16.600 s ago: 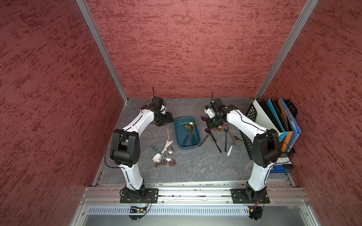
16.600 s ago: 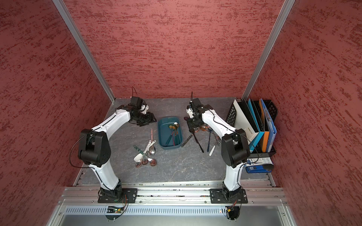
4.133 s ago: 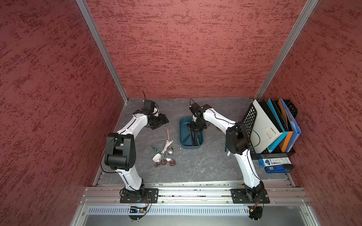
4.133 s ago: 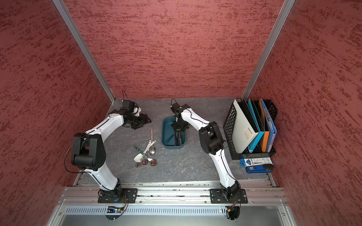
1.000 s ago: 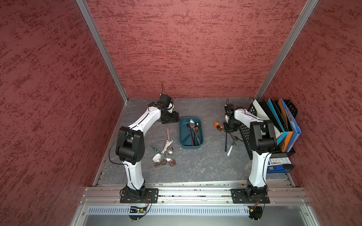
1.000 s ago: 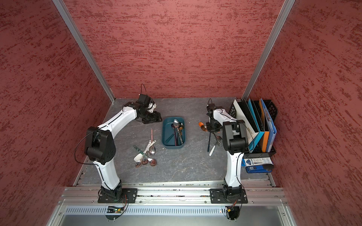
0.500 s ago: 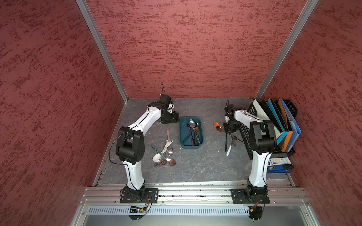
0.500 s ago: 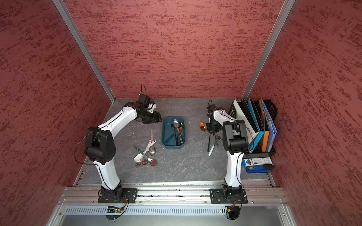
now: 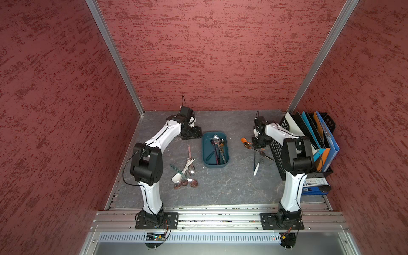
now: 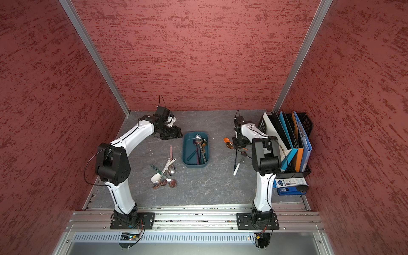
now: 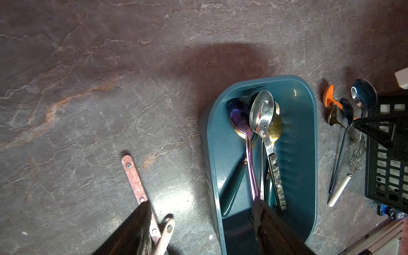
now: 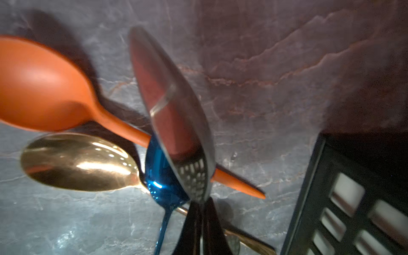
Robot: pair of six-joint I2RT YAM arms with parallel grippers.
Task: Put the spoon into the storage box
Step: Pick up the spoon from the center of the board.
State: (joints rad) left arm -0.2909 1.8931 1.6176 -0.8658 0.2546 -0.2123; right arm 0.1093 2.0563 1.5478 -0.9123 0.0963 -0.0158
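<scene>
Mirror-shiny steel spoon [image 12: 174, 110], oval bowl tipped on edge, pinched at neck by right hand [image 12: 199, 209], clamped tight, off to right of storage box [image 9: 207, 145]. Glossy teal plastic, rounded corners, on grey marbled worktop [image 9: 220, 187]. Left hand [image 11: 201, 202] spread apart, empty.

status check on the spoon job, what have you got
Right end effector shut on silver spoon. Left end effector open, empty, near the box. Box holds several spoons. Orange spoon and blue spoon cross under the held one.
</scene>
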